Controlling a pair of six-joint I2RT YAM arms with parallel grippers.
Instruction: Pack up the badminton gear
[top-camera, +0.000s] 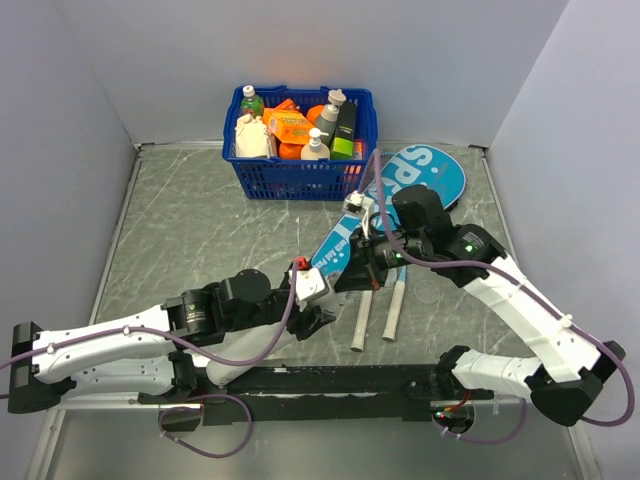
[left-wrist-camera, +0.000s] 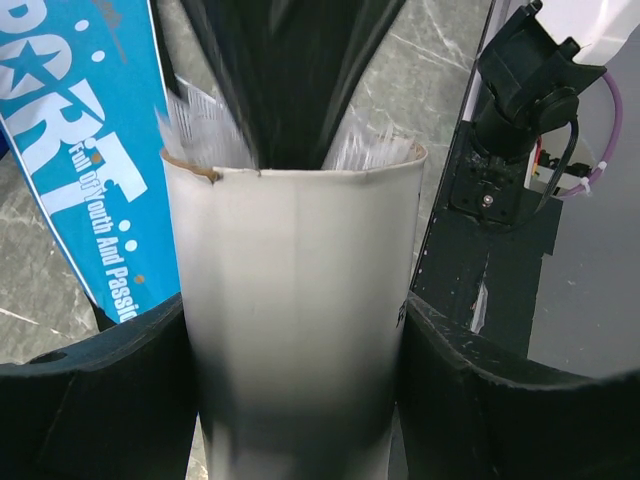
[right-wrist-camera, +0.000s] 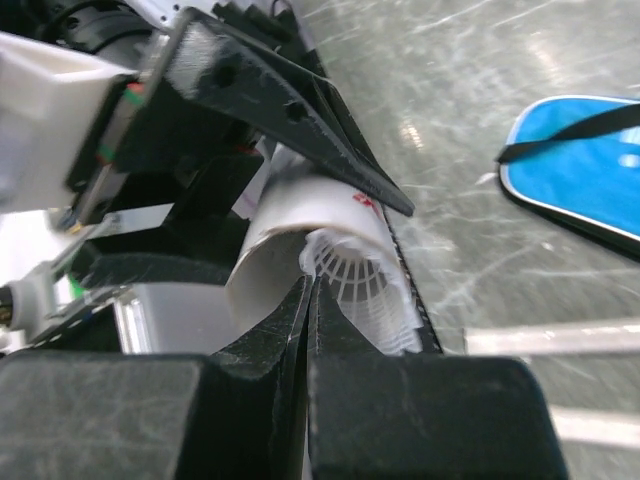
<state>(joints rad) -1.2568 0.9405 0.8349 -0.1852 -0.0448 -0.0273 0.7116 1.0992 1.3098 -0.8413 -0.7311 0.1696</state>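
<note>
Two sets of jaws meet over the middle of the table (top-camera: 200, 230).

Left jaws: part open and clamped across the tube (left-wrist-camera: 300, 300), one finger against each side. The tube's mouth faces the right jaws.

Right jaws: fully closed with no gap showing, tips at the tube's mouth. The shuttlecock (right-wrist-camera: 355, 275) sits in that mouth, its skirt touching the closed fingers (right-wrist-camera: 290, 340). Cannot tell whether a feather is pinched between them.

Step, as I read it: seating the shuttlecock in the tube.

Rest of gear: the case (top-camera: 425, 175) lies flat at far right, just right of the basket (top-camera: 300, 180). The rackets (top-camera: 361, 318) lie with handles side by side on the table, just right of the tube; heads hidden.

Risks:
- Feathers reach the rim on both sides. An off-axis push would fold or snap them on the cardboard edge.
- Rim is nicked at one spot, so a feather could snag there.
- If a feather is caught, pulling back would drag the shuttlecock out.
- A hard push could slide the tube through the left grip.
</note>
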